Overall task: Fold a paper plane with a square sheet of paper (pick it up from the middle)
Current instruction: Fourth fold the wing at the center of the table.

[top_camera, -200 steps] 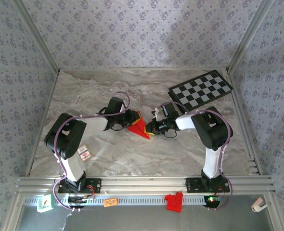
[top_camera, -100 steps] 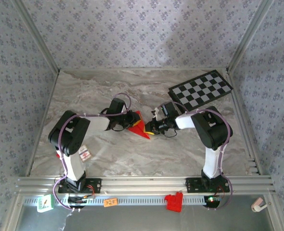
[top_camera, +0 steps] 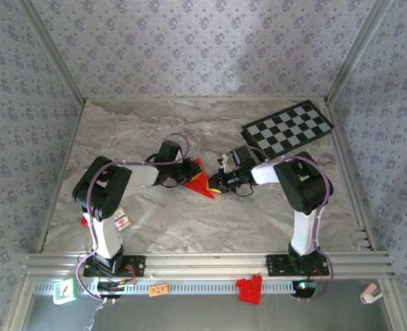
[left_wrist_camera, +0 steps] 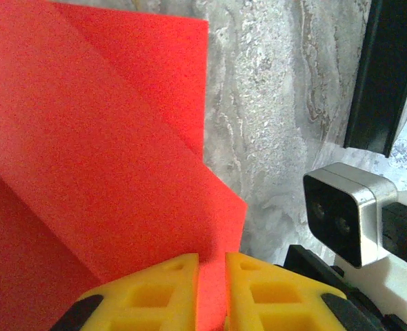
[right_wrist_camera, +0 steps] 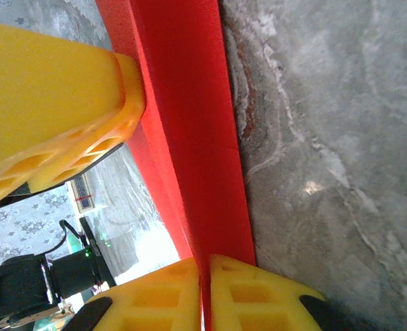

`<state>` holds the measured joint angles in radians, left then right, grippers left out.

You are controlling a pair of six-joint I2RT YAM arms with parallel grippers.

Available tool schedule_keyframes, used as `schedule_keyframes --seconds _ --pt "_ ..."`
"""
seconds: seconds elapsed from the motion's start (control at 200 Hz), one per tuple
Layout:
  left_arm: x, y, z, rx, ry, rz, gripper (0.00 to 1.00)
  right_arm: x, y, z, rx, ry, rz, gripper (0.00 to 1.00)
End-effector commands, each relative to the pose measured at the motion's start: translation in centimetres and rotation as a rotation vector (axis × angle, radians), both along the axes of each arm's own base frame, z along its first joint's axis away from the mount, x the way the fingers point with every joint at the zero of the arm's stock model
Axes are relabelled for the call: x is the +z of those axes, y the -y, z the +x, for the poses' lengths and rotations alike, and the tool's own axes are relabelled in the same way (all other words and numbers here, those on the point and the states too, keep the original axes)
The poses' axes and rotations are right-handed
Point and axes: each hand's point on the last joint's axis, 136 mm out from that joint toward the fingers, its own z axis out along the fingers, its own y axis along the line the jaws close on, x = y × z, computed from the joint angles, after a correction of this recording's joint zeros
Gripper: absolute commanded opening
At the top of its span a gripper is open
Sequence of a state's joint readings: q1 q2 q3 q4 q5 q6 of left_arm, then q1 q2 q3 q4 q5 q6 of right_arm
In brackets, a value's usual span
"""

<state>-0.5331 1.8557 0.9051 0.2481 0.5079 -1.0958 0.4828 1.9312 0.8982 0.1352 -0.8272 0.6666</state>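
The square sheet of paper (top_camera: 201,181) is bright red and partly folded into a pointed shape, held in mid-table between my two grippers. My left gripper (top_camera: 187,172) meets it from the left. In the left wrist view the folded layers of the paper (left_wrist_camera: 86,138) spread out ahead. The left gripper's (left_wrist_camera: 211,261) yellow fingers stand almost together with red paper in the narrow gap. My right gripper (top_camera: 215,184) comes from the right. In the right wrist view the right gripper (right_wrist_camera: 205,262) is clamped on a thin folded edge of the paper (right_wrist_camera: 190,103). A left finger (right_wrist_camera: 52,103) touches the paper's far side.
A black-and-white checkered board (top_camera: 288,128) lies at the back right. A small card (top_camera: 121,220) lies beside the left arm. On the front rail sit a red plastic bracket (top_camera: 249,289), an orange tag (top_camera: 159,289) and a green tag (top_camera: 64,292). Patterned walls enclose the marble table (top_camera: 190,227).
The left arm's elbow has swung a little to the right and its gripper has edged closer onto the paper. The paper and the right arm have barely moved.
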Motion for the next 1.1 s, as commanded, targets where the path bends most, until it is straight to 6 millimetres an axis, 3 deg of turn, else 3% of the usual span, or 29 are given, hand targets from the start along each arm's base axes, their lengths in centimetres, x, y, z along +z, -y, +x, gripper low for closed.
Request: schedule_keyframes --seconds 0.0,0.645,1.094 --pt "-0.1 0.4 0.3 -0.015 0.009 0.013 0.17 -5.6 3.6 -1.3 -0.095 -0.145 -0.211 0.13" --pt "-0.7 0.7 0.3 -0.027 -0.002 0.004 0.18 -5.4 3.8 -1.4 -0.094 -0.159 -0.209 0.16" --pt "-0.5 0.6 0.2 -0.028 0.005 0.006 0.17 -0.5 2.6 -1.2 -0.041 -0.115 -0.114 0.19"
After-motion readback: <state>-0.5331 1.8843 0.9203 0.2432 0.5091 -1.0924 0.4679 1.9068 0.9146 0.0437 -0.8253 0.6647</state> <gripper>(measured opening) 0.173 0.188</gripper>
